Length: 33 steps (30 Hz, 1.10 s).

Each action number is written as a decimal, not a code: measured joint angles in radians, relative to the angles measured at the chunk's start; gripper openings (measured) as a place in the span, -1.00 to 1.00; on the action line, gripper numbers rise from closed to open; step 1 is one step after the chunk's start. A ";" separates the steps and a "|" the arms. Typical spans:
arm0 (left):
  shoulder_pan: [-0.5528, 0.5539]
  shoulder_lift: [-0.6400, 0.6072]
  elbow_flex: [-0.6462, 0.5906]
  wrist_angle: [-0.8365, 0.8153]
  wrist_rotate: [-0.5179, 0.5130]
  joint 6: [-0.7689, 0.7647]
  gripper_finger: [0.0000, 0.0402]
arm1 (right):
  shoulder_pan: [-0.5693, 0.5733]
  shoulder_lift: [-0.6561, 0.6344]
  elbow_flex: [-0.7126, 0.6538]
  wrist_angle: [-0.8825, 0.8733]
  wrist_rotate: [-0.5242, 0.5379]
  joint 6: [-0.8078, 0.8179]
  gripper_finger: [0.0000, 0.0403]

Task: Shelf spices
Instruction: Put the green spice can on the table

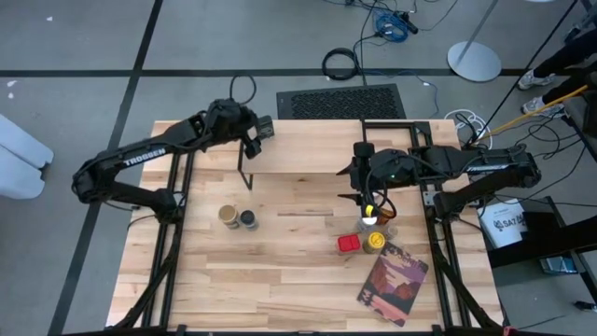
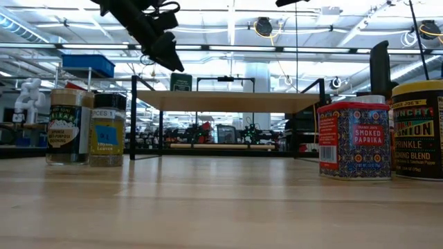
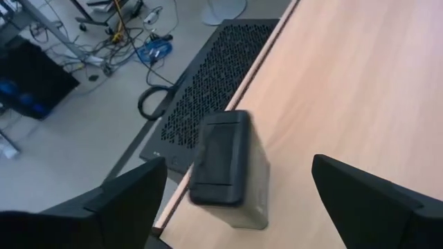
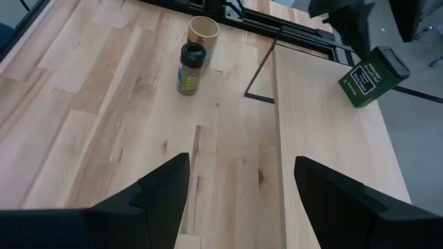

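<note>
Left gripper (image 1: 252,142) hung spread over the shelf (image 1: 308,154) end, a black-topped green tin (image 3: 228,169) upright on the plank just below it. Right gripper (image 1: 359,177) was spread, empty, above the shelf; remaining spices (image 1: 364,233) sat on the worktop (image 1: 280,271).

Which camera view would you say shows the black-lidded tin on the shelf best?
The left wrist view: the tin fills the middle, seen from its lid end, between the left hand's open fingers. The right wrist view shows it with its green label. The high view gives only a dark block; the low view shows the tin upright but small.
</note>
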 joint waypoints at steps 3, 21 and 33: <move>0.036 0.000 0.000 0.000 0.041 -0.018 0.82 | 0.000 0.000 0.000 0.000 -0.002 0.000 0.24; 0.129 0.068 0.000 -0.002 0.202 0.010 0.82 | 0.000 0.000 0.000 0.000 -0.001 0.000 0.24; 0.130 0.101 0.000 0.025 0.252 0.032 0.82 | 0.000 0.000 0.000 -0.002 0.000 0.001 0.24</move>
